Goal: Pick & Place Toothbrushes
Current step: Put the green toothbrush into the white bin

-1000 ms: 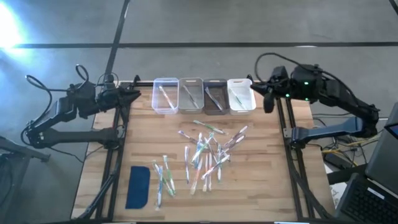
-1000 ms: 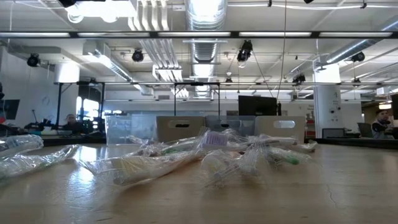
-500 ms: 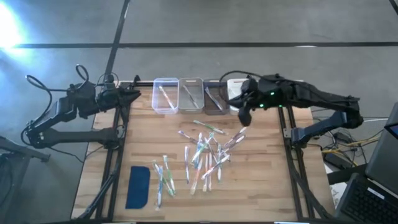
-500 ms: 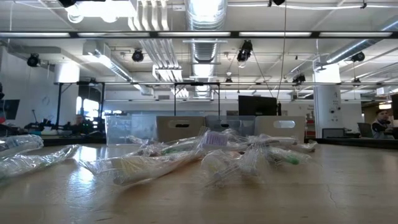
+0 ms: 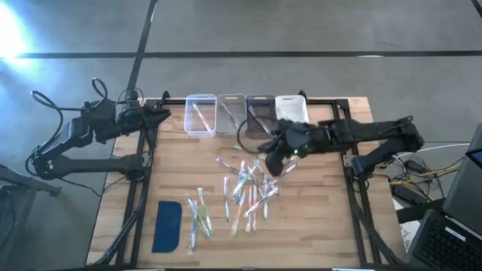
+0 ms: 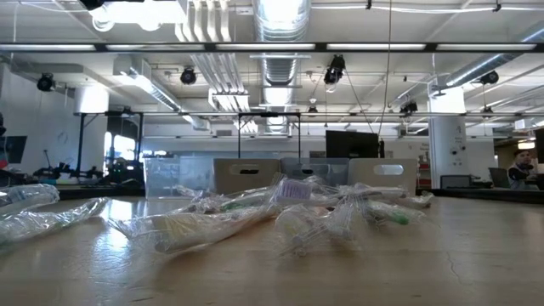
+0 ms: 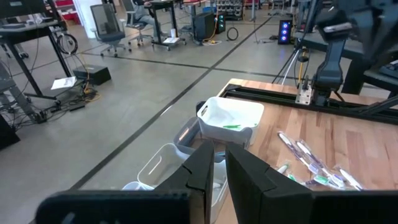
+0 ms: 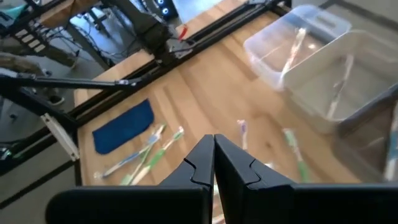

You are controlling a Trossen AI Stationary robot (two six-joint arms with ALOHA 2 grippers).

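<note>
Overhead figure. Lower left: dark-blue pad (image 5: 167,226) on the wooden table (image 5: 316,218). Centre: loose toothbrushes (image 5: 245,188) scattered, a smaller cluster beside the pad. Just above the pile's right edge: right gripper (image 5: 269,162), fingers clenched together, grasping nothing. Upper centre: four bins (image 5: 246,115) in a row. Upper left: left gripper (image 5: 162,114), over the table's corner, fingers nearly closed, empty.
</note>
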